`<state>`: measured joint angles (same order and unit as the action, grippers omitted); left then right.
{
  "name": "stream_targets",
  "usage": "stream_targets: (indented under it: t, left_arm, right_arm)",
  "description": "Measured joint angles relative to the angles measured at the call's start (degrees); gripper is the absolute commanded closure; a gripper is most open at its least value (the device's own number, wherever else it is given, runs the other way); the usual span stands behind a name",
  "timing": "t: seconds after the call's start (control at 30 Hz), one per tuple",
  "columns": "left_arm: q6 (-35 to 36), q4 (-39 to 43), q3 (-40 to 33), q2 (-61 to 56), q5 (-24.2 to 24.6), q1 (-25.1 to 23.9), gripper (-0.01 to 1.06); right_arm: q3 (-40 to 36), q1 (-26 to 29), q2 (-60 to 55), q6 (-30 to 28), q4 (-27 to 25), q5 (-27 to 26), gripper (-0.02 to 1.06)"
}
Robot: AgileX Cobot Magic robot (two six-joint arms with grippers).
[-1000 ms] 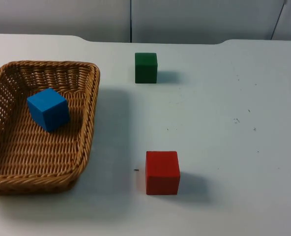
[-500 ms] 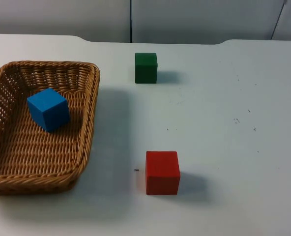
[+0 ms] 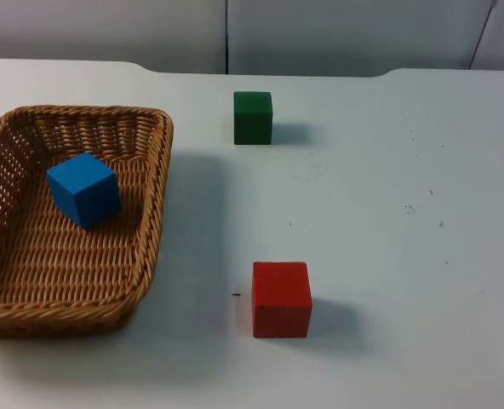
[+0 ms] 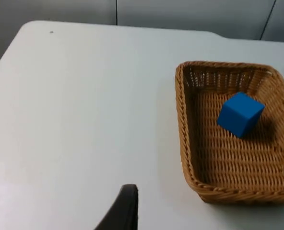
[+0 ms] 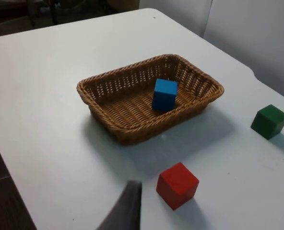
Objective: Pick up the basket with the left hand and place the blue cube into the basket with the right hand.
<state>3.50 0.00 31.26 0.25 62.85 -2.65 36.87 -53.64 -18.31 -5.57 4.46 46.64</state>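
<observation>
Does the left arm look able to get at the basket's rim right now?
Probably yes. The basket stands alone on the white table with bare surface on the left arm's side, and only the blue cube lies inside, away from the rim.

Left gripper (image 4: pixel 124 211) held well above the table, one black fingertip in sight (arm moving lower); right gripper (image 5: pixel 127 207) likewise raised, moving

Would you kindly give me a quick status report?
Blue cube sits inside basket, basket on table. Red cube and green cube stand apart beside it.
</observation>
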Motion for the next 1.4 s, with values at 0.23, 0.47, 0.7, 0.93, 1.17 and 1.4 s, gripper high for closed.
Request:
stream_targets:
  t: [0.23,0.47,0.7,0.93,1.17,1.4]
  left_arm:
    - [-1.0,0.0,-1.3,0.0,0.1,0.1,0.13]
    - [-4.2,-0.7,-1.3,0.0,0.0,0.1,0.13]
    - [-4.9,-0.9,-1.3,0.0,-0.2,0.1,0.13]
    - [-5.0,-0.9,-1.3,0.0,-0.5,0.1,0.13]
    - [-5.0,-0.9,-1.3,0.0,-0.5,0.1,0.13]
    - [-5.0,-0.9,-1.3,0.0,-0.5,0.1,0.13]
  right_arm:
    - [0.0,0.0,5.6,1.5,0.0,7.5,0.15]
    - [0.0,0.0,8.4,2.3,-0.1,11.5,0.15]
    - [-2.5,0.0,13.1,3.9,0.0,12.6,0.15]
    - [-5.9,0.0,16.5,5.6,0.0,12.5,0.15]
    - [-7.1,0.0,16.8,6.1,0.0,14.6,0.15]
    - [-7.3,0.0,16.8,6.2,0.0,15.1,0.15]
